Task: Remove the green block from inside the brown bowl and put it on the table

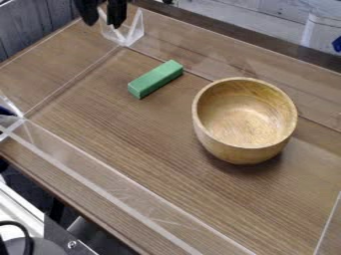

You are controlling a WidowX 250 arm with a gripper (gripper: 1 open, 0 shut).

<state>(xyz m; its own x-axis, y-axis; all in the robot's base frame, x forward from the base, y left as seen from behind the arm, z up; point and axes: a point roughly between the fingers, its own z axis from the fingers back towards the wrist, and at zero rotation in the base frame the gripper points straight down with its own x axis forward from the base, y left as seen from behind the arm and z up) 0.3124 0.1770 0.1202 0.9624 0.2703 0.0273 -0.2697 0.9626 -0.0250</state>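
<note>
The green block (156, 79) lies flat on the table (120, 149), left of the brown bowl (245, 120) and clear of it. The bowl stands upright and its inside is bare wood. My gripper (103, 18) hangs at the top left edge of the view, above the table's far corner and well away from the block. Only its dark fingertips show; they stand apart with nothing between them.
Low clear acrylic walls (60, 149) border the tabletop, with a corner piece (130, 33) right under the gripper. Beyond the walls lie the table's outer edge and dark gear at the bottom left.
</note>
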